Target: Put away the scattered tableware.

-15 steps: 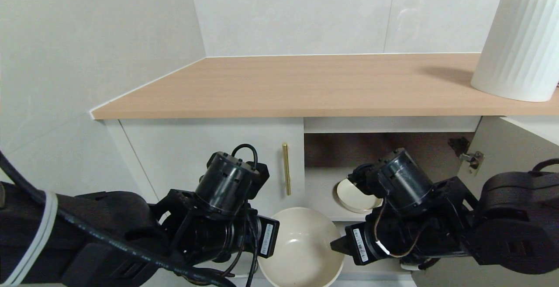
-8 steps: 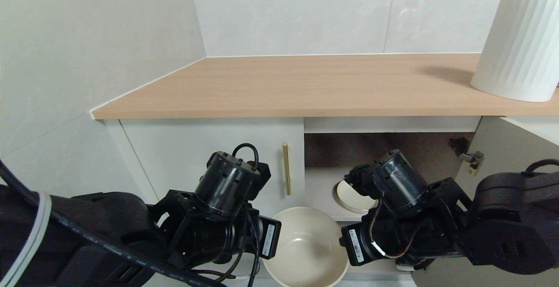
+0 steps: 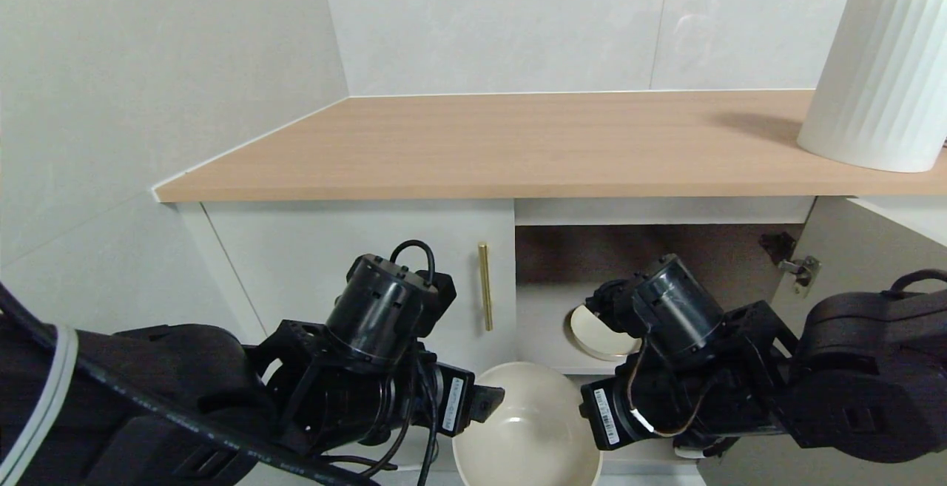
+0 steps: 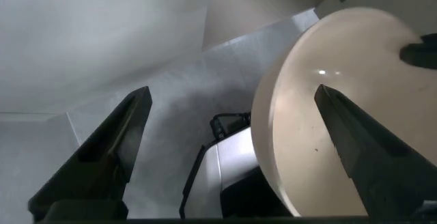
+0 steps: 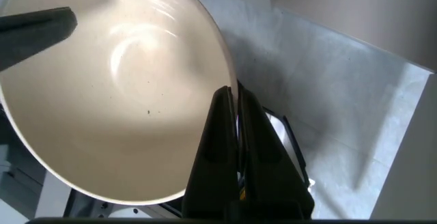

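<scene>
- We judge the task partly done: one pale plate (image 3: 595, 334) already lies on the shelf inside the open cabinet (image 3: 540, 308), near the left side of its opening.
- The bowl (image 3: 525, 427) is not yet stowed. It hangs in the air in front of the cabinet, outside it and lower than the opening, between the two arms.
- The right pincer (image 5: 235, 115) is clamped on the bowl's rim, one finger inside and one outside, and carries the bowl.
- The left pincer (image 4: 232, 94) is spread wide. One finger reaches over the bowl's rim on the side away from the open door; we cannot tell whether it touches.
- What is left, in our judgement: carry the bowl into the cabinet, set it down on the shelf beside the plate, and release it.
- The bowl is cream, round and deep, with a smooth glossy inside that shows a few tiny dark specks. It is empty and tilts a little in the grip.
- The tabletop (image 3: 518, 146) above the cabinet carries a ribbed white container (image 3: 880, 79) at its right end.
</scene>
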Motion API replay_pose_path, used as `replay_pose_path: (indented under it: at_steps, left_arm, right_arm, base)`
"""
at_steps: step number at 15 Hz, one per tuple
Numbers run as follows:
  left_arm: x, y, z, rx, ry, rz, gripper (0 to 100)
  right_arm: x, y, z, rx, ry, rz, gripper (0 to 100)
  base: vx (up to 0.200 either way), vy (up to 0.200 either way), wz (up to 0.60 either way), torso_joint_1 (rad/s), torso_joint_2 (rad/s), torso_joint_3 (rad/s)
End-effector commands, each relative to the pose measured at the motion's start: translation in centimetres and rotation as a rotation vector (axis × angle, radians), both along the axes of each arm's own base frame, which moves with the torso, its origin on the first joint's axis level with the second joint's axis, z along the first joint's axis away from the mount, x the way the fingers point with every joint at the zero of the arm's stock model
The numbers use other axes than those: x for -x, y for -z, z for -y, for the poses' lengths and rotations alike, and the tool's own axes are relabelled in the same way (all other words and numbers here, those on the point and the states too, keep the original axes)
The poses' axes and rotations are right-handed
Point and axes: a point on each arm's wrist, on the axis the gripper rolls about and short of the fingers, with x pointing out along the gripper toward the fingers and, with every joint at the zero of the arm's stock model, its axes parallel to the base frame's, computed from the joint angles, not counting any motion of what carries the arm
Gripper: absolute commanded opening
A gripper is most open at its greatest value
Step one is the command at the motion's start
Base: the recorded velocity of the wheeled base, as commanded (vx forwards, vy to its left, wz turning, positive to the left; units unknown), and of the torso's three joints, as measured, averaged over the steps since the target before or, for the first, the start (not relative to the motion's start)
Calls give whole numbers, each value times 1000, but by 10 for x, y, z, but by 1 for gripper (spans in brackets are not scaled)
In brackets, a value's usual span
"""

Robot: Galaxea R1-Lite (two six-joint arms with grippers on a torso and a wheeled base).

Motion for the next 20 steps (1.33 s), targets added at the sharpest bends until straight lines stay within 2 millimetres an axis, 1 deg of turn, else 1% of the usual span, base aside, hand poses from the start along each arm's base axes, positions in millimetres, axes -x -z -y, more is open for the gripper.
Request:
replay_pose_path:
  at_steps: [1,2,4,7,8,9,10,11,13,17,20]
  left_arm:
    - [1,-5,-1,13,-3,11,100]
    - [1,-8,-2,31,-5,30,100]
    - [0,-10,-3,48,-12,50,100]
    - [-2,-10,-4,51,-19,54,100]
    - [-2,-11,-4,58,-26,51,100]
    - [-2,-11,-4,59,-27,51,100]
    - [-2,-11,-4,60,-28,50,100]
    - [-2,-11,-4,60,-28,50,100]
    - [-2,-14,-6,67,-31,58,100]
    - [-2,-14,-6,67,-32,58,100]
    - [-2,-14,-6,68,-31,57,100]
  right_arm:
    - [-1,2,-1,4,2,-3,0]
    - [-4,7,-1,17,15,-7,0]
    - [-16,15,2,66,116,69,0]
    - [-28,20,9,113,228,147,0]
    - [-36,26,13,91,260,173,0]
    - [-39,29,14,82,266,182,0]
    - [-56,46,15,36,312,235,0]
    - [-69,54,18,23,357,270,0]
    - [-92,65,30,22,445,307,0]
    - [-124,76,43,-3,562,306,0]
    - [-147,81,57,-5,626,314,0]
  base:
    - [0,0,0,0,0,0]
    - [0,0,0,0,0,0]
    - [0,0,0,0,0,0]
    - [0,0,0,0,0,0]
    - [0,0,0,0,0,0]
    - [0,0,0,0,0,0]
    - [0,0,0,0,0,0]
    - [0,0,0,0,0,0]
    - [0,0,0,0,0,0]
    - [0,0,0,0,0,0]
    - [0,0,0,0,0,0]
